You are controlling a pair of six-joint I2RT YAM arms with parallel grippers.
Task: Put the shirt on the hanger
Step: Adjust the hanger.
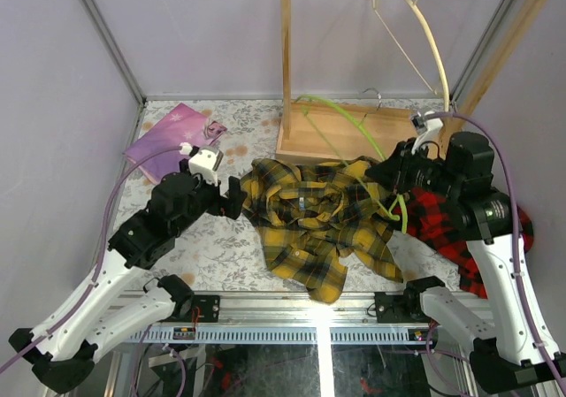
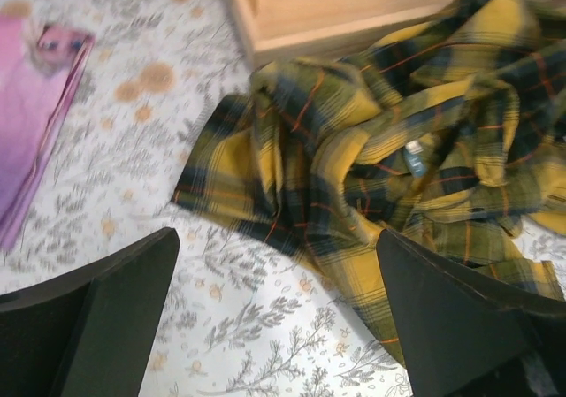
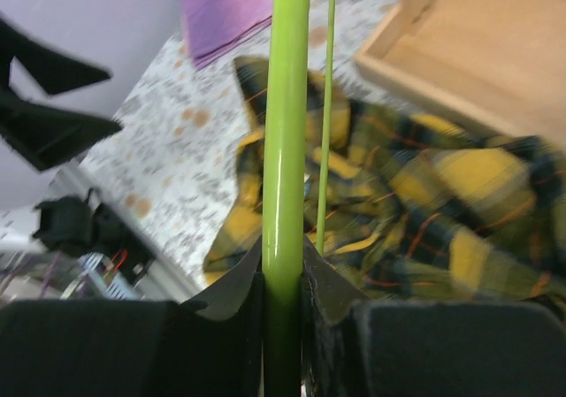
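The yellow-and-black plaid shirt [image 1: 318,220] lies crumpled on the table in front of the wooden rack base. My left gripper [image 1: 237,198] hovers at its left edge, open. In the left wrist view the wide-apart left gripper [image 2: 279,238] frames the shirt [image 2: 371,149] hem and bare tablecloth, holding nothing. My right gripper [image 1: 395,171] is shut on the yellow-green hanger [image 1: 358,125], which arcs over the shirt's right side. The right wrist view has the right gripper [image 3: 285,255] clamped around the hanger [image 3: 287,132] bar, with the shirt [image 3: 442,202] beneath.
A wooden rack base [image 1: 354,136] stands behind the shirt, and a cream hanger [image 1: 424,26] hangs from its top bar. A red-and-black garment [image 1: 451,225] lies under the right arm. A purple sheet [image 1: 172,136] lies at the back left.
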